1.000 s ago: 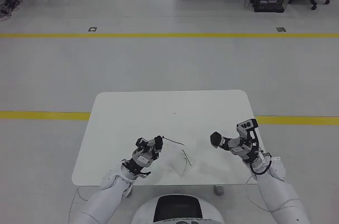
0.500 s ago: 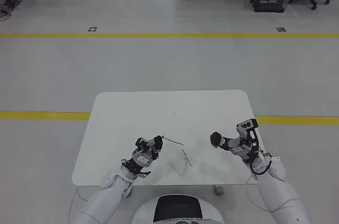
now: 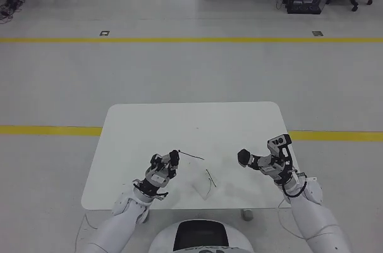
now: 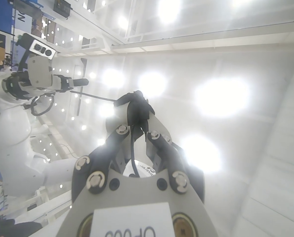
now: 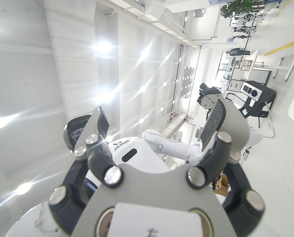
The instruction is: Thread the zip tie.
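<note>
Shifting the thin black plastic zip tie (image 3: 190,154) a little left over the white tabletop (image 3: 242,120), squeezing one end tight in the left hand (image 3: 172,155). Not threading yet: pointing its free tail toward the right hand (image 5: 158,118), spread wide and empty. Seeing the pinch close up from the left wrist.

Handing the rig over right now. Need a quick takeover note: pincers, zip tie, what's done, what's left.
Left pincer: shut on the zip tie, held off the table, one end sticking out toward the right arm.
Right pincer: open, empty, raised over the table's right part, apart from the tie.
Also: a thin dark strip lies on the table between the arms; cannot tell what it is.
Done: tie picked up.
Left: the threading itself; no closed loop to be seen.
</note>
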Motion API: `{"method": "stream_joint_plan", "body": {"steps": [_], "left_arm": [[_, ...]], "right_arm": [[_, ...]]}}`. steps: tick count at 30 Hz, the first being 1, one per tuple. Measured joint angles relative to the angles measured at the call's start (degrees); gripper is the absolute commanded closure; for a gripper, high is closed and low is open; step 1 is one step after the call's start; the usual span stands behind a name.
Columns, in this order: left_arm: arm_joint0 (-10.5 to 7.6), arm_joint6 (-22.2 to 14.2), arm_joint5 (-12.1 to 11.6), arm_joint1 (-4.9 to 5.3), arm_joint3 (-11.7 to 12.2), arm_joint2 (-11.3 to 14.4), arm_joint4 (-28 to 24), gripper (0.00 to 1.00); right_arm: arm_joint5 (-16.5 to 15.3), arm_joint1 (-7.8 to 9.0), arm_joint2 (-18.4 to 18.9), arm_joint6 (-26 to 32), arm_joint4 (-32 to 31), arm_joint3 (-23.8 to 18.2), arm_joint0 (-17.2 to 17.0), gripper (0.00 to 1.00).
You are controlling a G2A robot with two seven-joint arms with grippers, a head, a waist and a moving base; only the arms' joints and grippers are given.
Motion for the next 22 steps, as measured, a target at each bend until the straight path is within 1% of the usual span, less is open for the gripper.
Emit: {"method": "stream_joint_plan", "body": {"steps": [3, 22], "left_arm": [[0.94, -0.6, 0.1, 0.07, -0.9, -0.5, -0.8, 1.00], [0.91, -0.5, 0.1, 0.07, -0.9, -0.5, -0.8, 1.00]], "right_arm": [[0.0, 0.00, 0.0, 0.0, 0.0, 0.0, 0.0, 0.00], [0.0, 0.00, 0.0, 0.0, 0.0, 0.0, 0.0, 0.00]]}}
